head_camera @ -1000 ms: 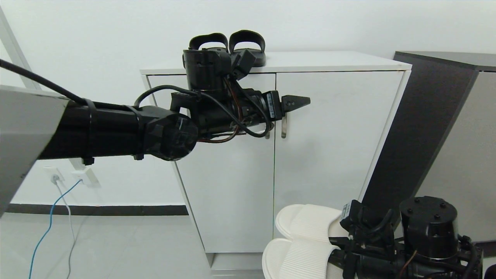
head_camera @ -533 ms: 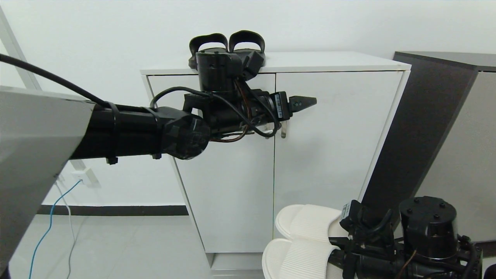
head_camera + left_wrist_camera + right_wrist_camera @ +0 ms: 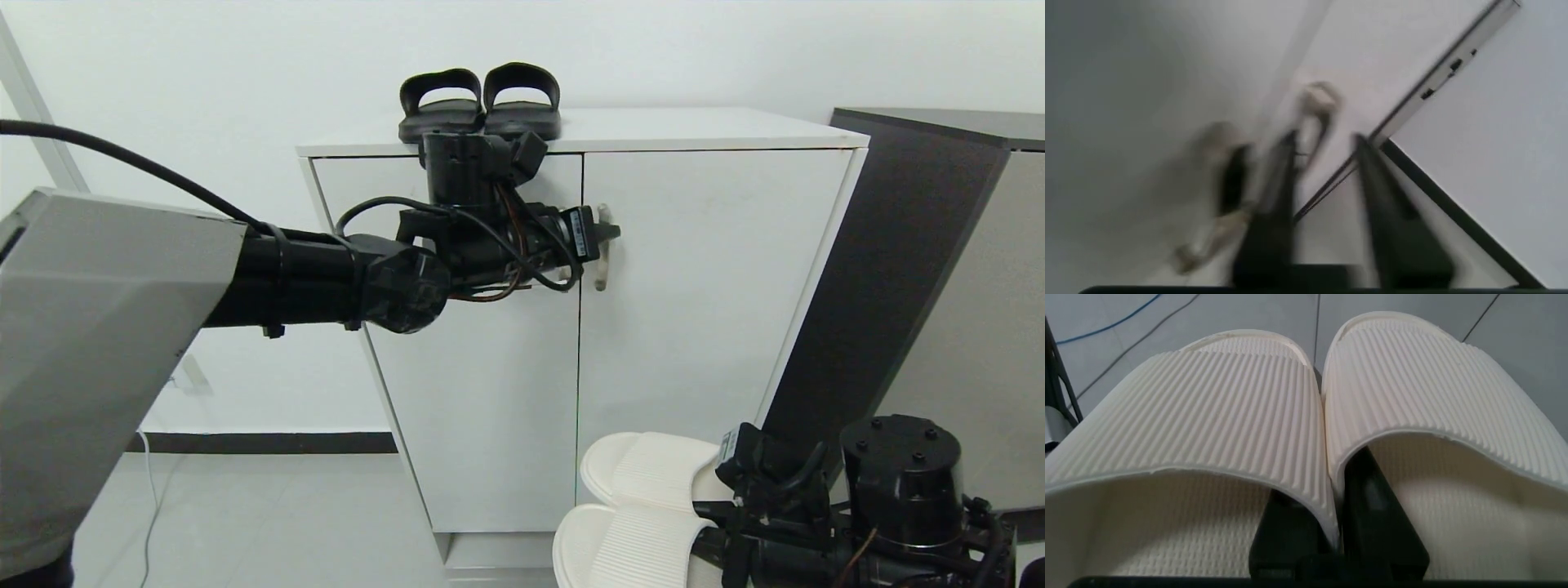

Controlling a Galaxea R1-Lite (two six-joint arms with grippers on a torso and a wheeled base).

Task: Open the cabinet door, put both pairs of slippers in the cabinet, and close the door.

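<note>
I'm looking at a white two-door cabinet (image 3: pixel 694 131) with both doors shut and only a thin seam between them. The right door (image 3: pixel 710 310) has a slim, pale vertical handle (image 3: pixel 602 276) near the seam.

A pair of black slide slippers (image 3: pixel 480 102) sits side by side on the cabinet top, close to its front edge. They are just above my left claw (image 3: pixel 608 233) and a little back towards the arm. The second pair is cream slippers (image 3: pixel 645 498) with ribbed straps. They are low down in front of the foot of the right door, well below the left claw, and held in my right claw (image 3: pixel 1333 506).

My left arm stretches out level across the left door (image 3: pixel 482 392), with the wrist turned so the claw points sideways at the handle. The claw's tip sits at the upper part of the handle. In the blurred left wrist view the two dark fingers (image 3: pixel 1278 212) stand apart with a gap between them. I cannot tell from it whether they touch the handle.

My right arm is low, near the base of the cabinet. In the right wrist view its claw is clamped on the two inner strap edges where the cream slippers (image 3: pixel 1233 408) meet. One finger (image 3: pixel 1290 535) is under each strap, so the pair is pinched together with the toes pointing away from the claw.

A dark grey unit (image 3: pixel 898 286) stands beside the cabinet, on the far side from my left arm.
</note>
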